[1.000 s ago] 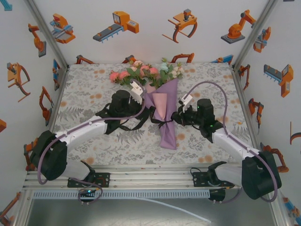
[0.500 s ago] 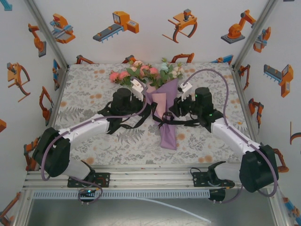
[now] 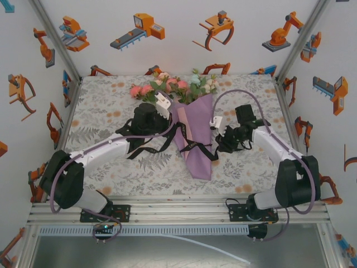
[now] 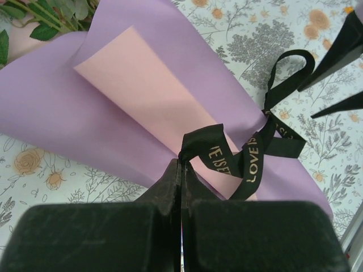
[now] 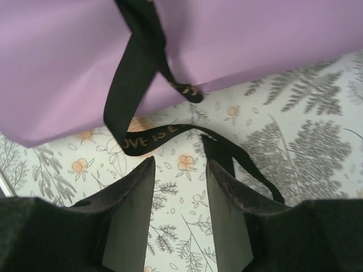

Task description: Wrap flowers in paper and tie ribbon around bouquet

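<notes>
Two tools flanked the bouquet (image 3: 198, 118) lying mid-worktop (image 3: 106, 117): left tool (image 4: 180, 162) clenched on the limp, slippery ribbon (image 4: 250, 161), right tool (image 5: 178, 165) slack-jawed, empty; the loose tail looked easiest to pinch.

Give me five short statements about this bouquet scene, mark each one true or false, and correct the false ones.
1. The left pincer is shut on the black fabric ribbon with gold lettering. True.
2. The right pincer clamps the lilac-purple paper cone with a pink inner fold. False: its jaws stand open above the floral-patterned tablecloth.
3. The pink and cream artificial flowers point toward the table's far edge. True.
4. The cone stands upright. False: it lies flat on the tablecloth.
5. The ribbon crosses over the cone. True.
</notes>
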{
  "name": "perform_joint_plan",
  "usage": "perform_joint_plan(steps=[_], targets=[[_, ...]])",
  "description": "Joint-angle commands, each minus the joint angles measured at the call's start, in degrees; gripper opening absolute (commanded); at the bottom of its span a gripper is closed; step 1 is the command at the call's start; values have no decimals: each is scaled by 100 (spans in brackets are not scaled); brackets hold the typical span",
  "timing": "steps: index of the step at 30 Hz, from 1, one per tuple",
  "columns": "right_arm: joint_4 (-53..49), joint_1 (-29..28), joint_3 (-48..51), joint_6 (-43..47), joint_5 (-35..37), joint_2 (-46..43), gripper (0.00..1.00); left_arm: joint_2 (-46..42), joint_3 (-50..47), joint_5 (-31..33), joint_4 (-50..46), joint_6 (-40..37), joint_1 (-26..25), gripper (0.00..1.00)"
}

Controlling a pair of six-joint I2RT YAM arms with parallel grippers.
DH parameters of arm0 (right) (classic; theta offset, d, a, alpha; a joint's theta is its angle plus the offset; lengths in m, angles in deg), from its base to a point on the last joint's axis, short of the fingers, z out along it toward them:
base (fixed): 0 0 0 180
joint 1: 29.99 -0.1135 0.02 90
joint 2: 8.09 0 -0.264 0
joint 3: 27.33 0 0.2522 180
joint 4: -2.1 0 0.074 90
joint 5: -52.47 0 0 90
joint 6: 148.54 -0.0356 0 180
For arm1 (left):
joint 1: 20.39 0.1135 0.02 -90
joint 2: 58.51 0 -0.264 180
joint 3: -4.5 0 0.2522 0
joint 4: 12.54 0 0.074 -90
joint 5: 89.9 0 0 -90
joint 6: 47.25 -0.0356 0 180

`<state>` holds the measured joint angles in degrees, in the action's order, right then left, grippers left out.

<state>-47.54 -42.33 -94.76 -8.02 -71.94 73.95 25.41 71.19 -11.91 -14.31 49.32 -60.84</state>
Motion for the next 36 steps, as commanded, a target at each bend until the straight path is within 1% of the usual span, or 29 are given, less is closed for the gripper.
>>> perform_joint_plan(steps=[1, 4, 5, 8, 12, 13, 18, 20, 21, 23, 24, 25, 27, 29, 30, 32, 33, 35, 36], targets=[[-725, -31, -308, 690, -747, 104, 41, 142, 165, -91, 18, -69, 62, 0], [-621, -116, -219, 181, -1304, -83, 43, 148, 101, -59, 110, -16, 98, 0], [-399, -200, -103, -124, -1300, -160, 44, 149, 57, -74, 168, 14, 121, 0], [19, -338, 257, -242, -1035, -213, 47, 184, 37, -159, 188, 57, 166, 0], [175, -405, 270, -240, -1060, 155, 47, 247, 55, -224, 216, 100, 169, 0], [248, -470, 258, -237, -969, 273, 47, 248, 59, -233, 221, 114, 169, 0], [510, -676, 133, -301, -667, 770, 42, 279, 55, -221, 251, 156, 169, 0], [503, -681, 96, -332, -595, 848, 38, 260, 27, -209, 251, 161, 169, 0], [503, -675, 93, -332, -566, 833, 33, 240, 0, -176, 251, 172, 173, 0], [478, -672, 78, -340, -563, 755, 16, 200, -58, -154, 253, 202, 199, 0], [455, -641, 89, -348, -578, 674, 5, 156, -103, -133, 243, 235, 204, 0], [442, -603, 101, -369, -599, 591, 0, 98, -168, -76, 218, 284, 229, 0], [461, -487, 96, -577, -642, 462, 0, -97, -332, 94, 106, 484, 294, 0], [731, -414, 127, -1251, -339, 348, 0, -305, -527, 531, -175, 780, 371, 0], [988, -409, 165, -1773, -66, 272, 0, -420, -623, 830, -411, 924, 412, 0], [1637, -407, 255, -3183, 779, 174, 0, -596, -824, 1480, -875, 1311, 469, 0], [1782, -380, 247, -3785, 1035, 163, 0, -667, -966, 1729, -1044, 1514, 513, 0], [2107, -347, 311, -4675, 1285, 210, 0, -742, -1200, 1992, -1276, 1917, 613, 0], [2377, -342, 404, -5246, 1583, 216, 0, -775, -1312, 2070, -1347, 2118, 680, 0]])
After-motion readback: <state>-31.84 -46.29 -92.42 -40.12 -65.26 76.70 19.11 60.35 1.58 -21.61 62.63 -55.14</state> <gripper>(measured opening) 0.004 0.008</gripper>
